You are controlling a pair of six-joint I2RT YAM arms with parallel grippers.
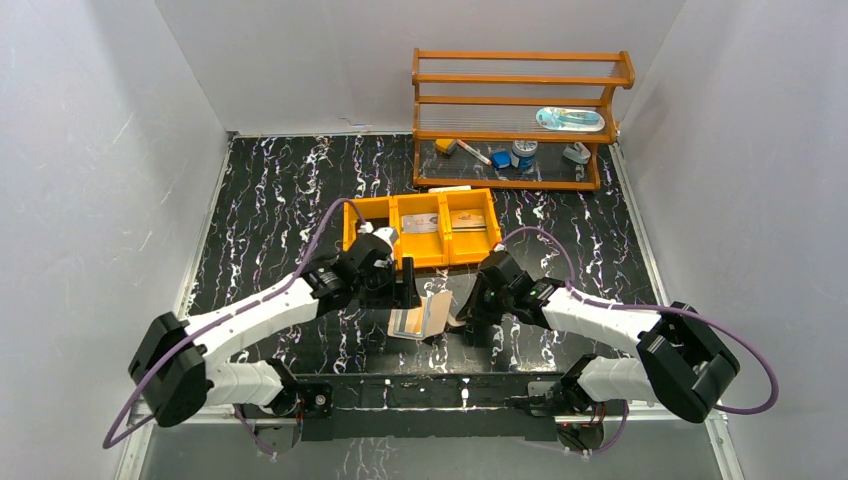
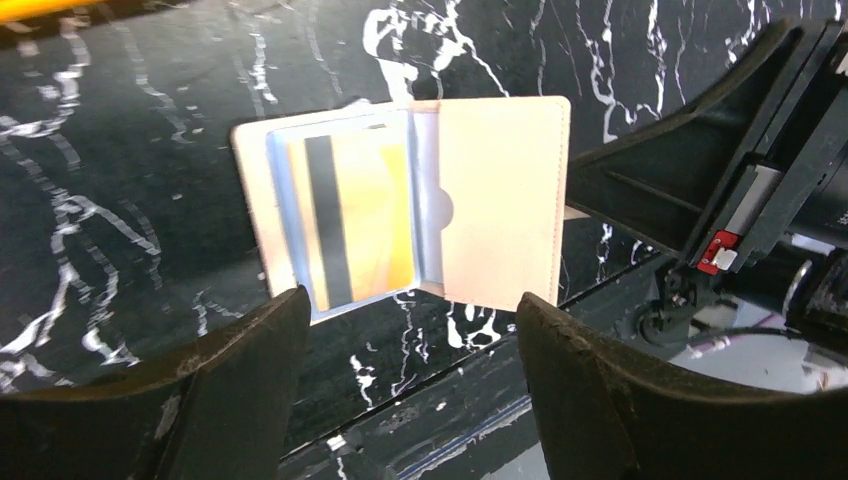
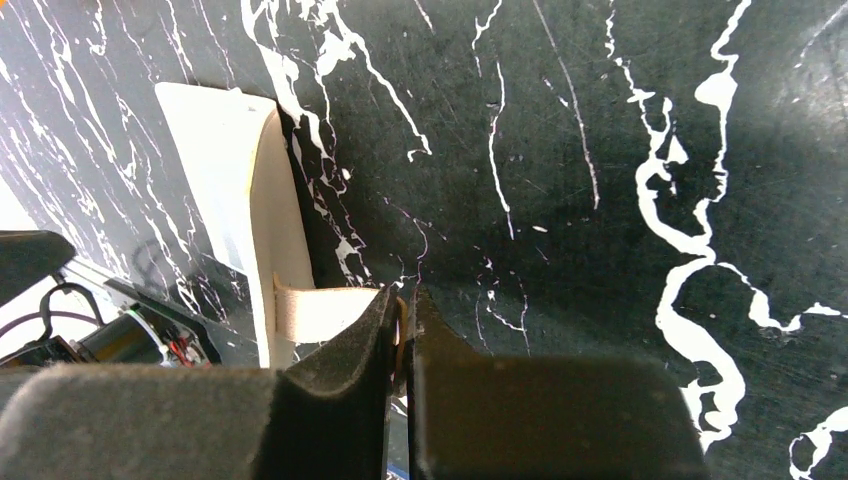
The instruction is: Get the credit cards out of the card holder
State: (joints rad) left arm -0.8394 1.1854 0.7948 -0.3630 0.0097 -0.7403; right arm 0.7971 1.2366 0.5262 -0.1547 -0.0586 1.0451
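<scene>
Top view, card holder: The card holder (image 1: 418, 318) is laid open on the table (image 1: 280, 190), between the orange tray (image 1: 352, 215) and the middle of the near edge.
Top view, grippers: The left gripper (image 1: 405, 292) is held over the holder's left side. The right gripper (image 1: 466, 318) is set at its right side.
Left wrist view, card: An orange card (image 2: 360, 225) with a dark stripe is tucked in the pocket toward the table's left edge. It is not taken out yet.
Left wrist view, fingers: The left fingers (image 2: 250, 350) are spread wide, and nothing is held.
Right wrist view, tab: The small tan tab (image 3: 320, 310) is pinched between the right fingers, which are pressed together on it.
What could go wrong: The thin tab could be pulled out of the pinch if the card is tugged hard. Then the whole holder would be dragged along. The card is flat and snug, so it could be missed or let slip.
</scene>
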